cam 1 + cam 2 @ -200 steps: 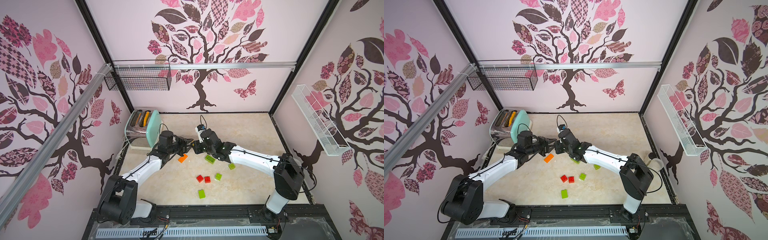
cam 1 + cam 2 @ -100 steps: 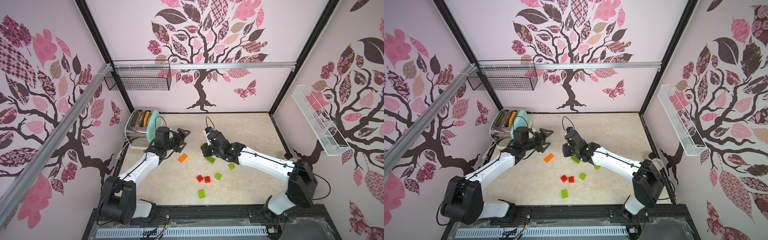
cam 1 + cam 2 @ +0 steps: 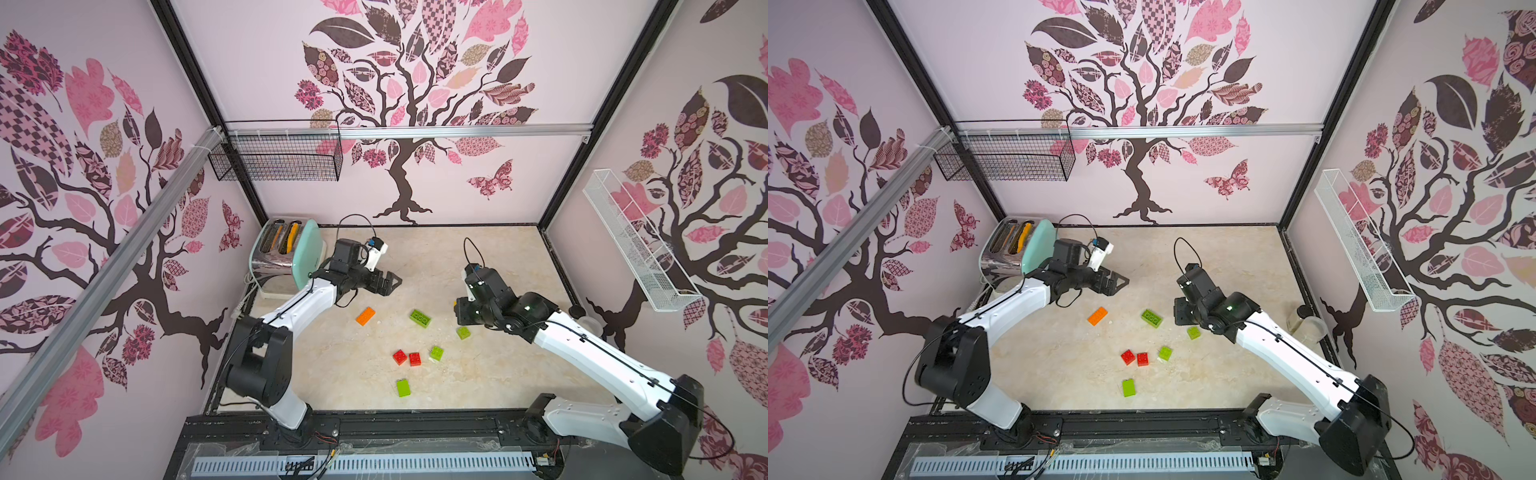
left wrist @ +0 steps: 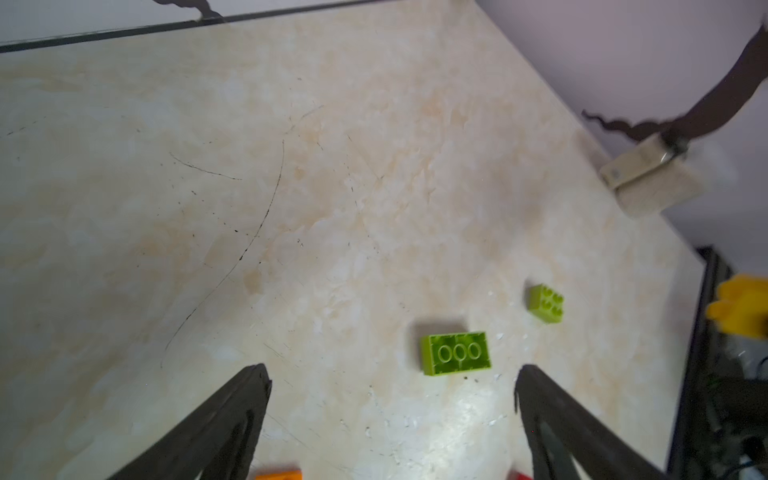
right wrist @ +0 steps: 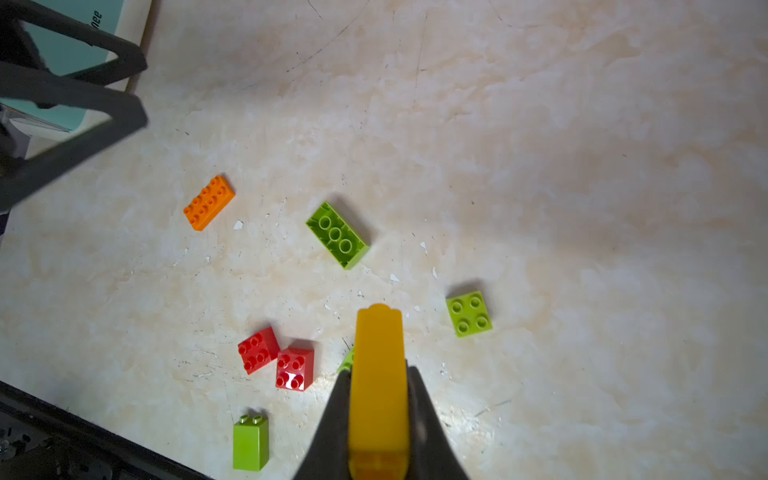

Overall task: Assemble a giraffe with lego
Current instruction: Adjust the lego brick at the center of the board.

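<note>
Right wrist view shows the right claw (image 5: 377, 372) pinching a yellow brick (image 5: 377, 399) between its fingers, with the brick's studded end pointing away from the wrist. In a top view this claw (image 3: 457, 309) hangs above the table (image 3: 478, 257) at the right of the loose bricks. A square lime brick (image 3: 463, 332) lies just near of it. The long lime brick (image 3: 420, 318) lies studs down to its left, apart from it.

Across the table, the left claw (image 3: 392, 282) is spread wide with nothing between its fingers. It hovers to the far left, beside the toaster (image 3: 286, 253). The orange brick (image 3: 365, 316) lies on the table just near of this claw and to the left of the long lime brick. From the left wrist, the long lime brick sits ahead of the spread fingers, not between them.

Nearer the front, the two red bricks (image 3: 407, 358) touch each other. A second square lime brick (image 3: 436, 353) lies just to their right. The tall lime brick (image 3: 402, 387) lies on its side, nearest the front edge and well apart from both claws.
</note>
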You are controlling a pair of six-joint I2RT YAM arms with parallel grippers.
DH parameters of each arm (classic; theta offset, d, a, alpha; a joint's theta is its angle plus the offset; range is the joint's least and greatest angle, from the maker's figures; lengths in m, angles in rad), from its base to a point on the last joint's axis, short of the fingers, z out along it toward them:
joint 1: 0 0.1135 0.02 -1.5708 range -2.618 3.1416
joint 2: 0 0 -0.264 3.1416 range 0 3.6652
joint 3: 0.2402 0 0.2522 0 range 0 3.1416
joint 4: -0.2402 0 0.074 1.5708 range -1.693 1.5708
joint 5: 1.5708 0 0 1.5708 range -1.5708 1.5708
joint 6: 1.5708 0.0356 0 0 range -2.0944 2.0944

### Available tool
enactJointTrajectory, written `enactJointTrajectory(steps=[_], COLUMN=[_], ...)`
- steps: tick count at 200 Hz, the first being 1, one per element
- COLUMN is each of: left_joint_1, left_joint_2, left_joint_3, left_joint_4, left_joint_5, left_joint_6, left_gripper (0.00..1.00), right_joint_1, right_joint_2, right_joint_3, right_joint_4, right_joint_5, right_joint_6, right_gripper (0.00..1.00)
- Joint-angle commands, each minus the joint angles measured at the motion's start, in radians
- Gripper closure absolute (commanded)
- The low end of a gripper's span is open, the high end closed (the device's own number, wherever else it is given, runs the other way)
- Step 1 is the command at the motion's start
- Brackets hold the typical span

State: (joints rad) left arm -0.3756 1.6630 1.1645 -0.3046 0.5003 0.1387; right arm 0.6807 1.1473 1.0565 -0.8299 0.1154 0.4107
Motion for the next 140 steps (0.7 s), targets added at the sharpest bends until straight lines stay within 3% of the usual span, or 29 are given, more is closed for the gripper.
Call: enactJointTrajectory(steps=[1, 17, 43, 103, 140], left_joint_1=[-0.044, -0.052, -0.064, -0.144, -0.188], left_joint_2=[0.069, 0.14, 0.271, 0.422, 0.483], left_joint_3=[0.062, 0.121, 0.264, 0.371, 0.434], left_joint_4=[-0.206, -0.331, -0.498, -0.57, -0.571], left_joint_5=[0.012, 0.047, 0.053, 0.049, 0.041], left_joint_6=[0.503, 0.682, 0.782, 0.954, 0.951], left_gripper=[0.02, 0.02, 0.02, 0.02, 0.02], right_joint_1=[-0.021, -0.034, -0.061, -0.095, -0.13], right_joint_2=[-0.089, -0.134, -0.183, -0.152, -0.131], right_joint_3=[-0.009, -0.031, -0.062, -0.059, -0.059], right_joint_4=[-0.121, -0.147, -0.172, -0.221, -0.23], right_joint_5=[0.029, 0.036, 0.018, -0.05, -0.089], right_joint_6=[0.009, 0.02, 0.033, 0.047, 0.051], right_gripper=[1.0, 1.0, 1.0, 1.0, 1.0])
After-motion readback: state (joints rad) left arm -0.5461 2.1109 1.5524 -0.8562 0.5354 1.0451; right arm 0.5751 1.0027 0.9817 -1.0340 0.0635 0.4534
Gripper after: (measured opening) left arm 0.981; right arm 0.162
